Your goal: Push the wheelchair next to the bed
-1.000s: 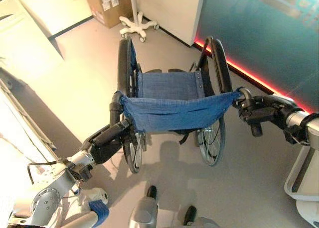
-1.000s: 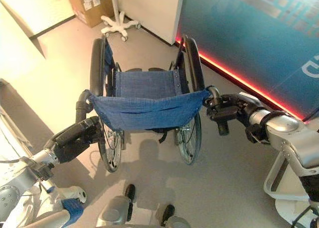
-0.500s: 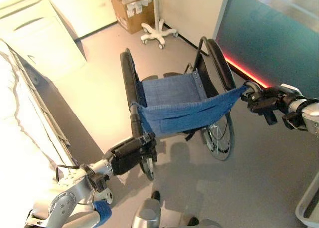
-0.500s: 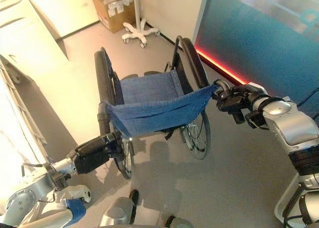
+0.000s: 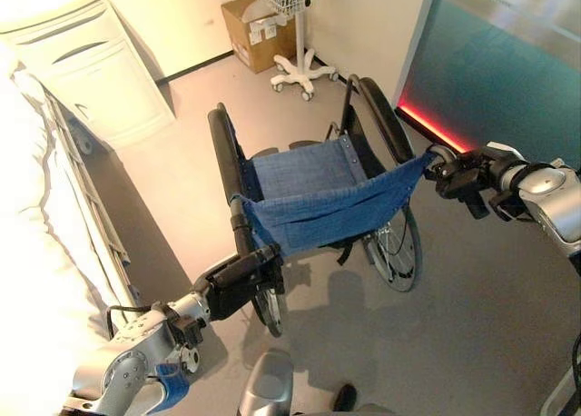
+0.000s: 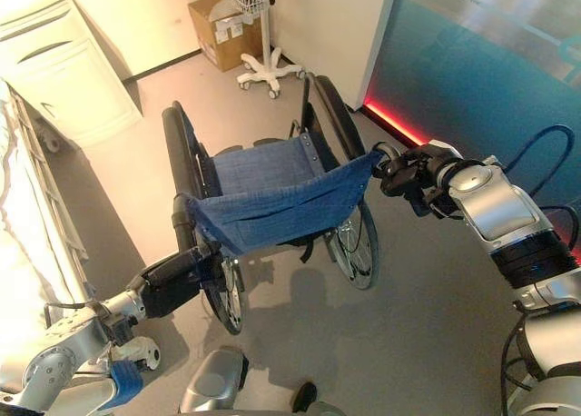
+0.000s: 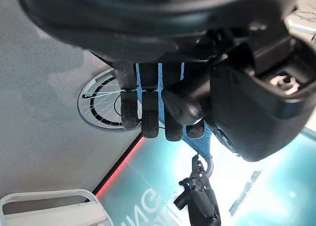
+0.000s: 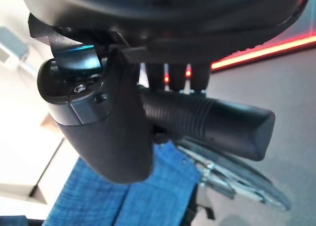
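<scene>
The bed runs along the left side of the room, its white mattress and side rail bright in the light, with a white cabinet at its far end. The wheelchair stands on the grey floor just to the right of the bed, a strip of bare floor between them, its blue fabric back nearest the robot and its seat facing away. Beyond the wheelchair, against the far wall, a cardboard box sits beside a white wheeled stand. To the wheelchair's right a teal wall panel rises above a red light strip. The left robot hand is wrapped round the wheelchair's left push handle, fingers curled over it. The right robot hand is closed round the ribbed black right push handle, at the corner of the blue backrest.
</scene>
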